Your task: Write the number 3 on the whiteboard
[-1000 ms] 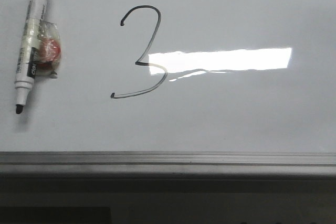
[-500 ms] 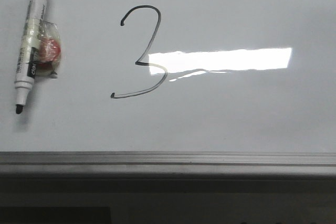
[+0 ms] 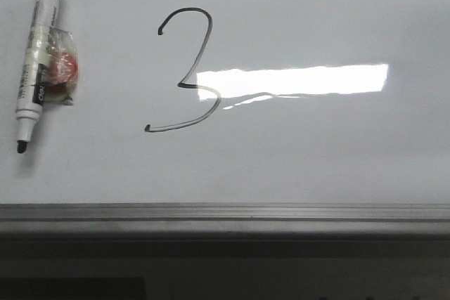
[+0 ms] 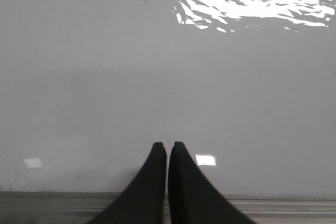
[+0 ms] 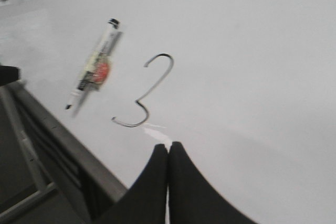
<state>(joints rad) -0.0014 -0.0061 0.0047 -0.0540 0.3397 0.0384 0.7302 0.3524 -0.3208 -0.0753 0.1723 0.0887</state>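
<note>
A thin black number 3 (image 3: 184,72) is drawn on the whiteboard (image 3: 316,152), left of the bright light reflection. It also shows in the right wrist view (image 5: 147,90). A black-and-white marker (image 3: 37,57) lies uncapped at the board's far left with a red lump taped to it; it also shows in the right wrist view (image 5: 93,71). My left gripper (image 4: 167,144) is shut and empty above bare board (image 4: 157,77). My right gripper (image 5: 168,144) is shut and empty, raised above the board (image 5: 252,77), near the 3's lower tail. No gripper shows in the front view.
The board's grey metal frame strip (image 3: 225,214) runs along the near edge, with a dark drop below. The same strip shows in the left wrist view (image 4: 63,203) and the right wrist view (image 5: 68,145).
The whole front view has shifted slightly left: marker and 3 sit a few pixels further left. Nothing else differs.
</note>
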